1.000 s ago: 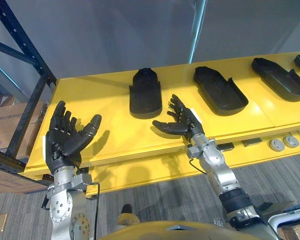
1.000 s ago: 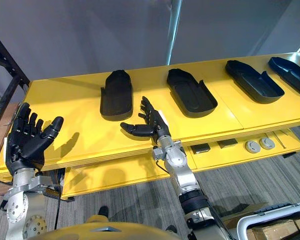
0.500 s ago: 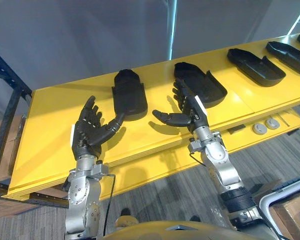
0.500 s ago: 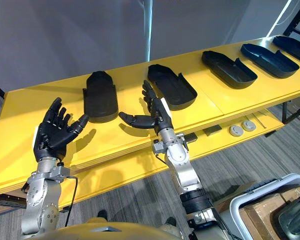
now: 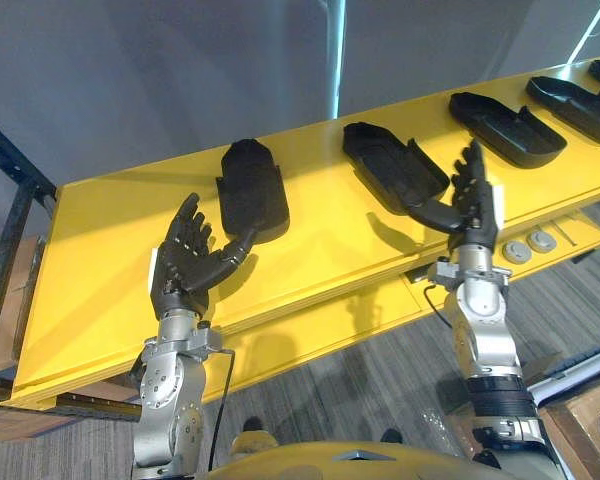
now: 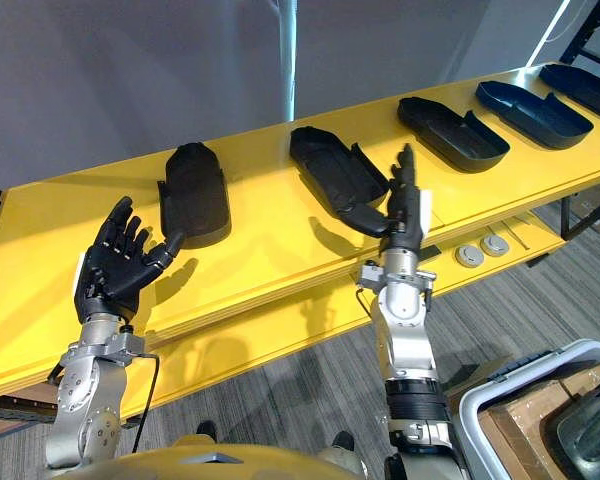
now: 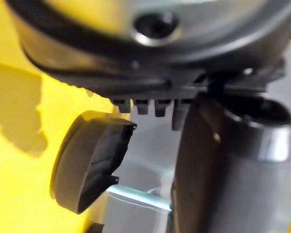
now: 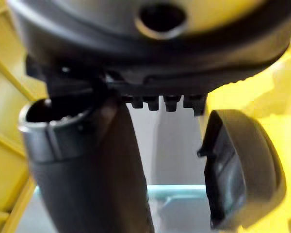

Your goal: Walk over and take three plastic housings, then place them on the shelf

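Left eye view: right hand [image 5: 472, 200], spread empty, has shifted past the second housing [image 5: 392, 165]; left hand [image 5: 185, 265] stays splayed.

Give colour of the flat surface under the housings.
Bright yellow flat surface, clearest in the right eye view.

No legible text, label or number anywhere.

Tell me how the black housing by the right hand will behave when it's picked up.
Probably stiff: the housing holds a crisp moulded tray shape with upright walls. Likely light for its size, since it looks like a thin hollow shell. Lying flat on the yellow surface, it should slide, not roll, if the right hand nudges it.
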